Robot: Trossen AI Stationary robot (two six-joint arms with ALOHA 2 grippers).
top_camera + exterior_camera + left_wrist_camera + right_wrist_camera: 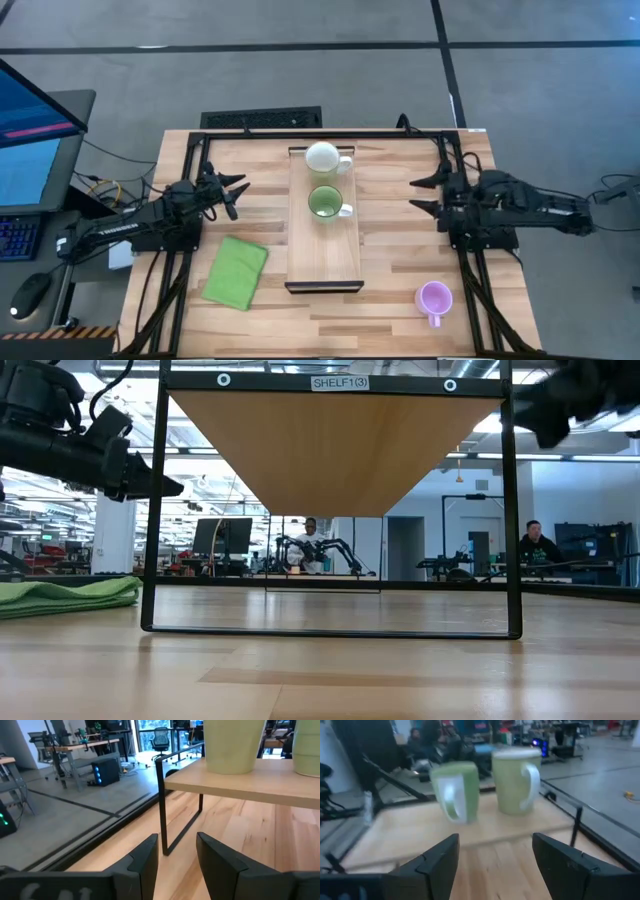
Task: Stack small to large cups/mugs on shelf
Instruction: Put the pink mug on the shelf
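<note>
Purple mug (434,298) on tabletop, near open right hand (424,194).

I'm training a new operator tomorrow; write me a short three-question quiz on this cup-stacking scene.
1. True or false: the purple mug stands on the shelf.
2. How many mugs are on the shelf?
3. Multiple choice: the folded green cloth lies (A) on the shelf, (B) on the tabletop on the left arm's side of the shelf, (C) under the purple mug.

Key
1. False: it sits on the tabletop, on the right arm's side of the shelf.
2. Two: the white mug and the green mug.
3. B

The left gripper and right gripper are both open and empty.
</note>
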